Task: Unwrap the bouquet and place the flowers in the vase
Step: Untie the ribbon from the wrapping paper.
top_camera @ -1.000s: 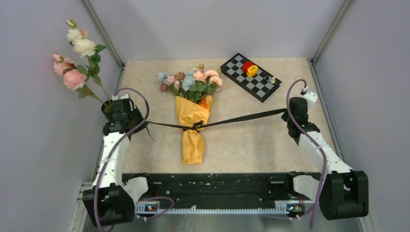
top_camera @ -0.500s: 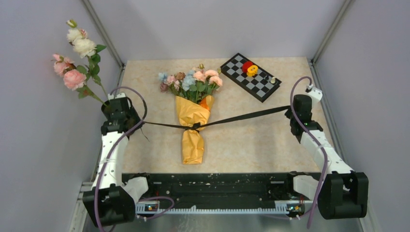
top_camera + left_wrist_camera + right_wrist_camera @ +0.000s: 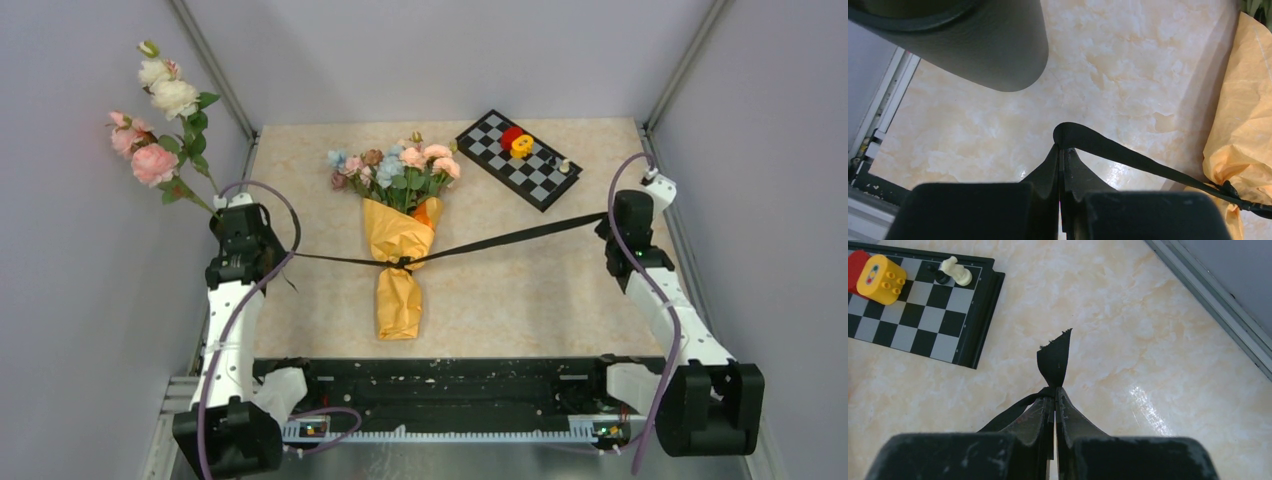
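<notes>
Top external view: the crinkled orange-yellow paper bouquet (image 3: 398,275) lies flat in the middle of the marbled beige table (image 3: 540,300), wrapped and tied, its small pastel artificial flowers (image 3: 395,165) pointing to the far wall. A flat black fabric ribbon (image 3: 500,238), knotted round the paper's waist, runs taut to both sides. Left wrist view: the black two-finger left gripper (image 3: 1059,150) has its jaws pressed together on a folded loop of the ribbon; the matte black cylindrical vase (image 3: 978,45) stands just beyond it at the table's left edge. Right wrist view: the black two-finger right gripper (image 3: 1054,390) pinches the ribbon near its frayed tip. Long-stemmed pink and white roses (image 3: 155,115) rise above the left arm; a black-and-white checked chessboard (image 3: 520,160) bearing a yellow studded brick (image 3: 882,279) lies at the far right, apart from the bouquet
</notes>
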Controlling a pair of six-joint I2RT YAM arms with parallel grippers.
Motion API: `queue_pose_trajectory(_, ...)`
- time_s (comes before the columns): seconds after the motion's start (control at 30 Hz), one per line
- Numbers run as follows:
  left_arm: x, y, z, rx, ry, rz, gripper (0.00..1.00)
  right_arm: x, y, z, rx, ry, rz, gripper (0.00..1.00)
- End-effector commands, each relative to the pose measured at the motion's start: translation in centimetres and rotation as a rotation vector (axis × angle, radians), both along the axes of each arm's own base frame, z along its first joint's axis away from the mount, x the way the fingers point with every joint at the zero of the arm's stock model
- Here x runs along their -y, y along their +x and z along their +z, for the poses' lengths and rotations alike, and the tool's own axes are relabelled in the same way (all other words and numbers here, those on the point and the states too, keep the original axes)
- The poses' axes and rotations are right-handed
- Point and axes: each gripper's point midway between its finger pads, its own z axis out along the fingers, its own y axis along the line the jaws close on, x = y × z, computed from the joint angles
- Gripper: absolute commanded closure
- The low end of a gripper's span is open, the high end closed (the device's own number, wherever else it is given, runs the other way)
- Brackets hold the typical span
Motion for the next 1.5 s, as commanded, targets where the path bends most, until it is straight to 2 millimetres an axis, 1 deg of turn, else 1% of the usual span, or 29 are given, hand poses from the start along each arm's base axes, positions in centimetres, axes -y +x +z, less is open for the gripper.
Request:
queue_pose_trajectory(0.0,-1.4,-0.1,2.2,0.053,0.067,0.046,1.00,0.5,0.5,4.1,0.101,-0.003,-0.014,1.00)
queue_pose_trajectory(0.07,-1.5,-0.2,2.1,0.057,0.070,0.050,1.00,1.4,0.2,4.3,0.106,-0.009,-0.042,1.00)
queue_pose_trajectory(0.23,-1.8,-0.4,2.3,0.063,0.084,0.063,1.00,1.8,-0.4,4.3,0.111,-0.014,-0.053,1.00)
queue_pose_trajectory(0.4,-1.9,-0.5,2.3,0.097,0.095,0.068,1.00,1.4,-1.0,2.8,0.118,0.024,-0.052,1.00)
queue_pose_trajectory(0.5,-2.0,-0.3,2.7,0.106,0.097,0.070,1.00,1.5,-1.4,2.3,0.115,0.026,-0.062,1.00)
queue_pose_trajectory(0.67,-2.5,-0.6,2.8,0.101,0.118,0.097,1.00,2.4,-1.6,2.9,0.103,-0.022,-0.095,1.00)
queue_pose_trajectory(0.77,-2.8,-0.8,2.9,0.103,0.131,0.111,1.00,2.7,-1.5,3.3,0.109,-0.033,-0.100,1.00)
queue_pose_trajectory(1.07,-3.4,-1.0,2.9,0.099,0.151,0.139,1.00,3.0,-1.3,2.7,0.101,-0.026,-0.114,1.00)
queue_pose_trajectory(1.33,-4.2,-1.4,3.1,0.099,0.183,0.179,1.00,4.0,-1.5,3.3,0.108,-0.041,-0.152,1.00)
queue_pose_trajectory(1.47,-4.9,-1.6,3.5,0.100,0.209,0.214,1.00,4.4,-1.7,3.5,0.111,-0.042,-0.168,1.00)
